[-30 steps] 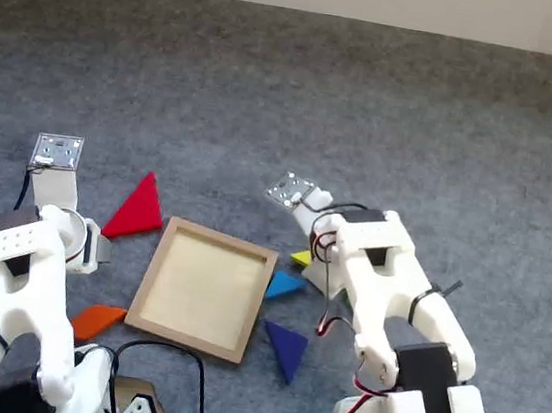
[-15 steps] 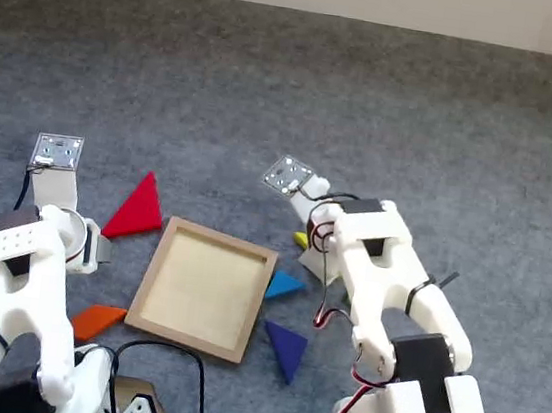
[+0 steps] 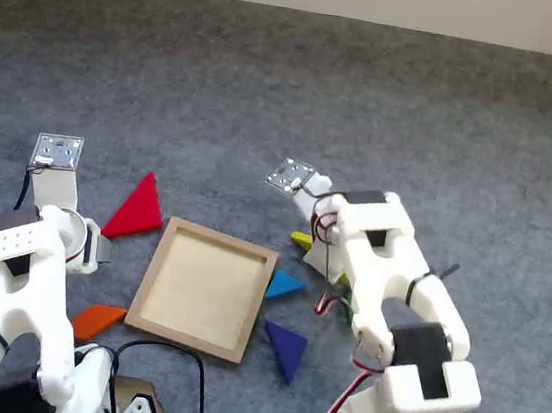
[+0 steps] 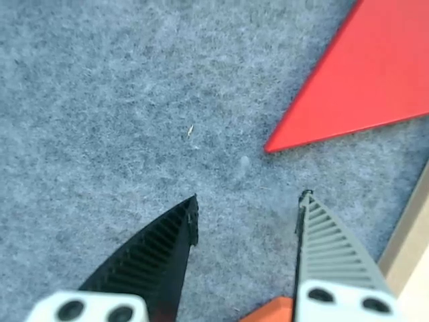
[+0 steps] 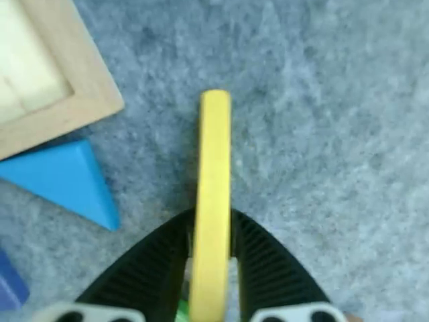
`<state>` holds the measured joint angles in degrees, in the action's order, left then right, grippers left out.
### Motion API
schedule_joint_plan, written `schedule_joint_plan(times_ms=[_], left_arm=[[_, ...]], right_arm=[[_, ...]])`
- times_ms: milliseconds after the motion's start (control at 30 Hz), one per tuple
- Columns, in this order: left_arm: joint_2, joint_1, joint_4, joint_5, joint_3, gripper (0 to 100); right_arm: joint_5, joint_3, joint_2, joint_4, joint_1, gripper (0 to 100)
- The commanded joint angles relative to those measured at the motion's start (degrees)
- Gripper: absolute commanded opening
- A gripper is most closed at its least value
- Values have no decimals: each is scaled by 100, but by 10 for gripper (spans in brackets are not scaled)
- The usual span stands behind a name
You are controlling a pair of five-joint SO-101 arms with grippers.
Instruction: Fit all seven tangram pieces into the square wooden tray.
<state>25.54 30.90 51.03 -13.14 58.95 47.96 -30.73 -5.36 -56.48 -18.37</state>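
The square wooden tray (image 3: pixel 222 239) lies between the arms with nothing in it. My right gripper (image 5: pixel 212 221) is shut on a yellow piece (image 5: pixel 214 154), held on edge above the carpet just off the tray's corner (image 5: pixel 74 100). From above, the yellow piece (image 3: pixel 301 240) sits right of the tray's far corner. My left gripper (image 4: pixel 249 198) is open over bare carpet, with the red triangle (image 4: pixel 362 80) beyond its fingertips. The red triangle (image 3: pixel 138 208) lies left of the tray.
A light blue triangle (image 3: pixel 283 285) touches the tray's right side. A dark blue triangle (image 3: pixel 286 347) lies nearer the front. An orange piece (image 3: pixel 98 321) lies front left of the tray. A bit of green (image 3: pixel 345 281) shows under the right arm. Carpet at the back is open.
My right gripper has closed on the yellow piece. The left arm has not moved.
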Motion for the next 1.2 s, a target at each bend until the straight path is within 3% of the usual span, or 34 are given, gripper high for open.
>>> schedule_joint_plan(times_ms=[0,300,633,767,933,1167], left_arm=[[101,22,-62,18,-22,235],[101,22,-70,18,-22,235],[101,57,-79,35,-22,235],[101,66,-79,35,-22,236],[101,66,-79,35,-22,236],[101,66,-79,35,-22,236]], right_arm=[[79,804,75,-857,40,5],[-26,2721,92,-2809,-286,5],[-888,3011,989,-2835,-2158,5],[-1187,2721,1095,-2141,-2677,5],[-1204,1516,1095,-391,-3029,5],[-1169,558,1086,1042,-3099,7]])
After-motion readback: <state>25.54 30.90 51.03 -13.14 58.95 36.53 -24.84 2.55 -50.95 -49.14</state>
